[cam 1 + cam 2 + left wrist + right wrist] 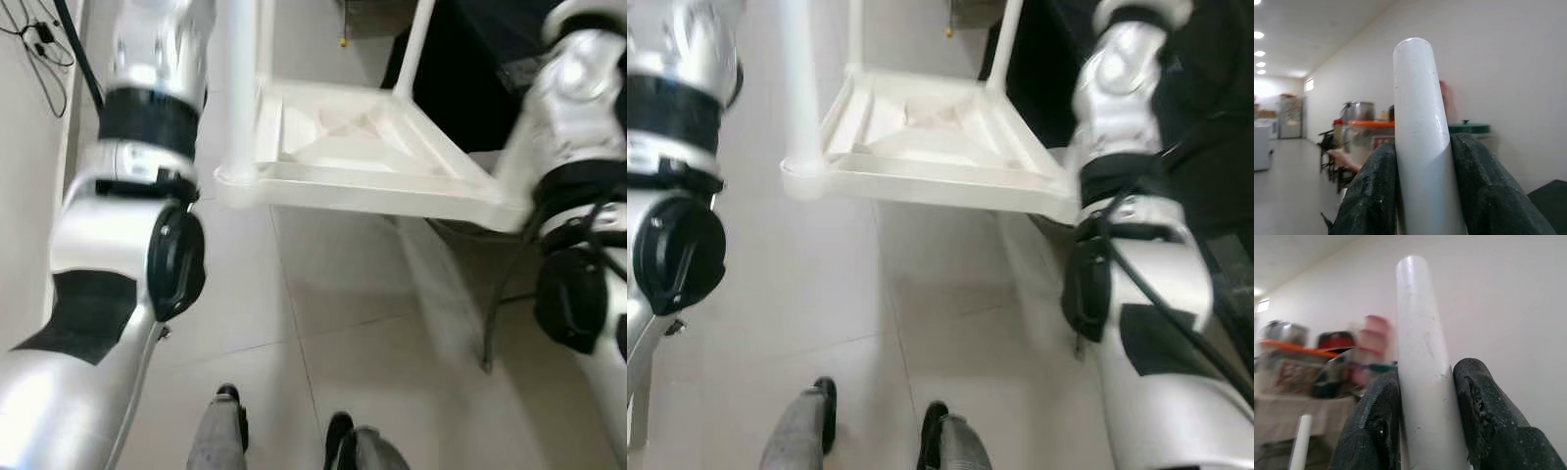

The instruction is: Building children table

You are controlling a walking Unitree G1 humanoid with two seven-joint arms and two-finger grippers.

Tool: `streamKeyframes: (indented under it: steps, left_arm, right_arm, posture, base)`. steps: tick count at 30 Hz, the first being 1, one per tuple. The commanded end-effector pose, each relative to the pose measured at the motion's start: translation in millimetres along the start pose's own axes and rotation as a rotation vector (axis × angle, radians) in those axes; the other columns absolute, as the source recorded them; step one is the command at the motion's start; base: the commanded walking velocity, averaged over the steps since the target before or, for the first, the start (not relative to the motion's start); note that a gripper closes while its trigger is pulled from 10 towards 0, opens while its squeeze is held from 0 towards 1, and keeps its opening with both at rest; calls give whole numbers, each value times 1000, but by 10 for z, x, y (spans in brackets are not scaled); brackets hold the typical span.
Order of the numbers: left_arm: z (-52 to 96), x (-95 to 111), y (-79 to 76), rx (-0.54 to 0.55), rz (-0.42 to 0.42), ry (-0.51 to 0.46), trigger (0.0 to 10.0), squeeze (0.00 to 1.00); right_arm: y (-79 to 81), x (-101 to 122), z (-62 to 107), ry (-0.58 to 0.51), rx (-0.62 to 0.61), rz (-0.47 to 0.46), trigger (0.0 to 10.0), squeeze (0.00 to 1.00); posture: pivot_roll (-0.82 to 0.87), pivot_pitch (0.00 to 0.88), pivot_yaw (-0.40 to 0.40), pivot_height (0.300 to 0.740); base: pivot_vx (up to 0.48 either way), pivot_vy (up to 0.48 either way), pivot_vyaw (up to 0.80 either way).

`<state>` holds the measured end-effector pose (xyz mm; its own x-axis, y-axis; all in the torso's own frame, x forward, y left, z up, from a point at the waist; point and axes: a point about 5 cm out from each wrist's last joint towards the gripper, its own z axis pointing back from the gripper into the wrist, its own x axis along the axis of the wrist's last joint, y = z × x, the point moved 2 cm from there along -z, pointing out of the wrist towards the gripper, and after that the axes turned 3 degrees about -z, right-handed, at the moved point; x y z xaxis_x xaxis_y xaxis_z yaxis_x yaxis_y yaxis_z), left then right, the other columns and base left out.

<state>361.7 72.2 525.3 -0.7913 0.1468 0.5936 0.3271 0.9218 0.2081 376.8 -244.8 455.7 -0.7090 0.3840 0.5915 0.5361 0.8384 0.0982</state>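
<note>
Left claw (1422,196) clamped tight on a white table leg (1422,147), both fingers (1371,196) pressed against it, pole sticking out past the tips. Right claw (1425,421) likewise closed around another white leg (1422,372). Upside-down white children table (372,157) sits at 12 o'clock above the tiled floor (333,323), between the two silver arms. A person's feet (230,406) at 6 o'clock.

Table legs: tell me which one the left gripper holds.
The near-left leg, rising beside the left arm; the left gripper is shut on it. The right gripper grips a second leg.
</note>
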Motion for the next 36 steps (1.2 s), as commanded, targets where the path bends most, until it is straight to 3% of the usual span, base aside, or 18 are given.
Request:
streamKeyframes:
  steps: [1,4,6,7,10,14,16,19,20,21,22,23,25,29,30,32,33,36]
  left_arm:
    - [-187,728,-700,-254,-100,-326,10000,0]
    - [-204,748,-742,-250,-91,-330,10000,0]
    - [-148,500,-663,-194,-57,-256,10000,0]
    - [-148,500,-663,-194,-57,-256,10000,0]
    - [51,18,-477,-138,-37,-132,10000,0]
    - [199,-232,-383,-103,-37,-67,10000,0]
    - [449,-540,-243,-50,-80,25,10000,0]
    - [449,-540,-243,-50,-80,25,10000,0]
    - [631,-705,-121,-17,-112,81,10000,0]
    - [631,-705,-121,-17,-112,81,10000,0]
    - [1105,-1041,252,94,-183,227,10000,0]
    - [1105,-1041,252,94,-183,227,10000,0]
    - [1414,-1193,446,152,-234,312,10000,0]
    - [1609,-1276,505,182,-245,360,10000,0]
    - [1751,-1332,529,203,-246,393,10000,0]
    - [1751,-1332,529,203,-246,393,10000,0]
    - [1960,-1430,529,221,-229,447,10000,0]
    - [2155,-1525,501,230,-204,498,10000,0]
  right_arm:
    - [297,651,-84,-276,125,-68,10000,0]
    - [325,622,-87,-256,153,-75,10000,0]
    - [738,313,146,-59,390,-203,10000,0]
    - [738,313,146,-59,390,-203,10000,0]
    - [1225,-72,699,142,645,-273,10000,0]
    - [1386,-253,1022,235,724,-291,10000,0]
    - [1536,-453,1462,342,841,-317,10000,0]
    - [1536,-453,1462,342,841,-317,10000,0]
    - [1547,-554,1639,385,875,-312,10000,0]
    - [1547,-554,1639,385,875,-312,10000,0]
    - [1467,-734,1855,453,886,-287,10000,0]
    - [1467,-734,1855,453,886,-287,10000,0]
    - [1403,-806,1920,482,880,-274,10000,0]
    - [1367,-852,2012,509,922,-254,10000,0]
    - [1338,-898,2127,533,1003,-221,10000,0]
    - [1338,-898,2127,533,1003,-221,10000,0]
    - [1280,-966,2317,567,1174,-156,10000,0]
    - [1196,-1035,2493,598,1333,-74,10000,0]
  posture:
    - [171,0,-28,740]
    - [171,0,-28,740]
    - [145,0,-27,740]
    - [145,0,-27,740]
    - [152,0,-35,740]
    - [159,0,-42,740]
    - [163,0,-45,740]
    - [163,0,-45,740]
    - [153,0,-45,740]
    - [153,0,-45,740]
    - [148,0,-42,740]
    - [148,0,-42,740]
    - [140,0,-42,740]
    - [138,0,-51,740]
    - [133,1,-52,740]
    - [133,1,-52,740]
    - [122,15,-54,740]
    - [113,25,-53,740]
  base:
    - [0,0,0]
    - [0,0,0]
    - [0,0,0]
    - [0,0,0]
    - [0,0,0]
    - [0,0,0]
    - [0,0,0]
    - [0,0,0]
    - [0,0,0]
    - [0,0,0]
    - [0,0,0]
    - [0,0,0]
    - [0,0,0]
    - [0,0,0]
    - [0,0,0]
    - [0,0,0]
    - [0,0,0]
    - [0,0,0]
